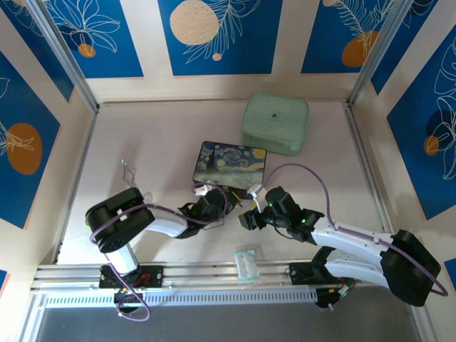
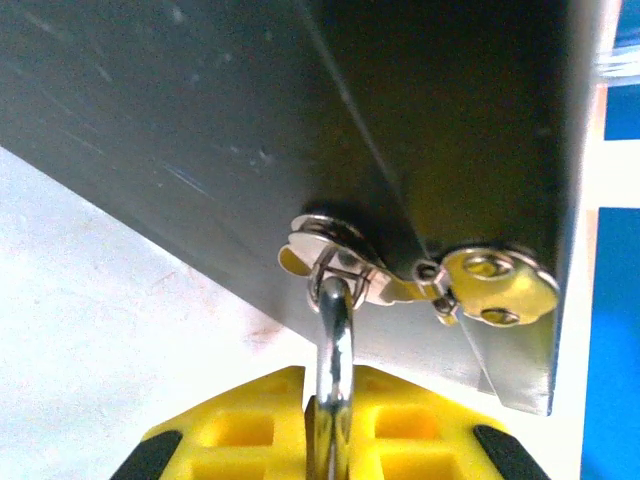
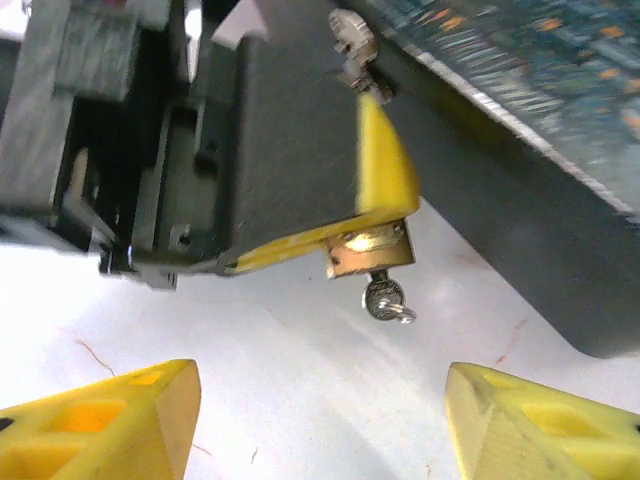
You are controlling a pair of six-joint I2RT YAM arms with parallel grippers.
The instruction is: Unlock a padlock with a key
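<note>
The right gripper (image 3: 320,385) stands with its yellow fingers spread wide and nothing between them, just near of the key (image 3: 387,298) and not touching it. The left gripper (image 2: 335,415) is clamped tight on the padlock (image 3: 368,248), its pads closed on either side of the silver shackle (image 2: 336,330). From here the key looks seated in the keyhole at the bottom of the brass body, head hanging free. So insertion seems done, and turning the key and springing the shackle look left to do. The shackle runs through the hasp (image 2: 345,265) on the near side of the painted box (image 1: 229,162), in the middle of the table (image 1: 157,149). I can't tell whether it has released. A green case (image 1: 275,123) sits farther back.
</note>
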